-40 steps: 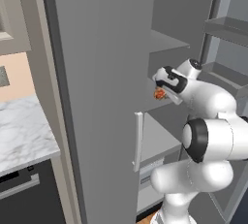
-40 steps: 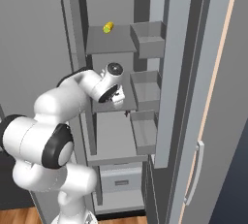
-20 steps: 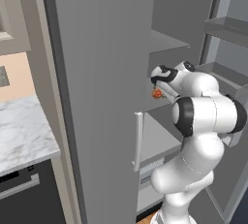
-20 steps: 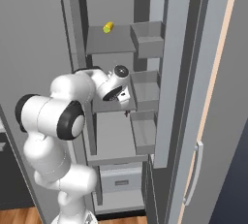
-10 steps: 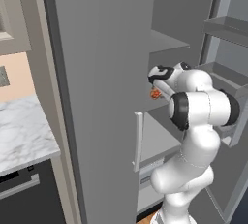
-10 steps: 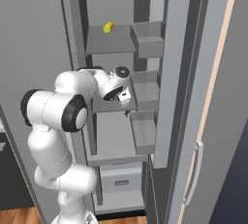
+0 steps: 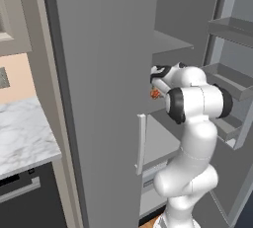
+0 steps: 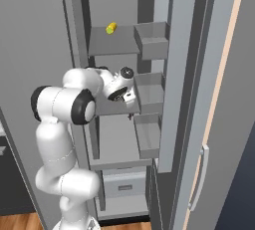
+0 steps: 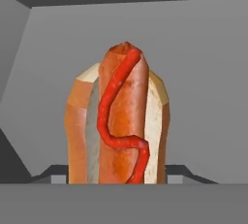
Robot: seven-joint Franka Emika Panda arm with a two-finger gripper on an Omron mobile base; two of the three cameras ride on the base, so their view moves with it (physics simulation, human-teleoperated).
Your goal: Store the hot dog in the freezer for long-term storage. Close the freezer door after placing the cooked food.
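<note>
A white robot arm reaches into the open freezer [image 8: 114, 139] of a grey side-by-side fridge, its tool [image 8: 130, 98] clamped on the hot dog [image 9: 117, 121], which stands end-on before the hand camera with a red squiggle of sauce running down the sausage. From the left base camera the hot dog shows as a small orange-red spot at the edge of the closed plain door [image 7: 99, 98], level with the middle shelf [image 8: 117, 105]. From the right base camera the tool hangs over that shelf's front edge, beside the freezer door [image 8: 167, 74], which stands swung wide with its grey bins facing inward. A small round yellow item [image 8: 111, 28] sits on the shelf above, well apart from the arm.

The hot dog looks light and soft: the bun would likely give under pressure and the sausage could slide lengthwise out of it, so a hold across the middle, squeezing bun and sausage together, seems the safest. The present grip appears to sit near the lower end, though the contact itself is hidden at the bottom of the hand camera's picture. Placement is not yet done, and the door remains to be shut.
</note>
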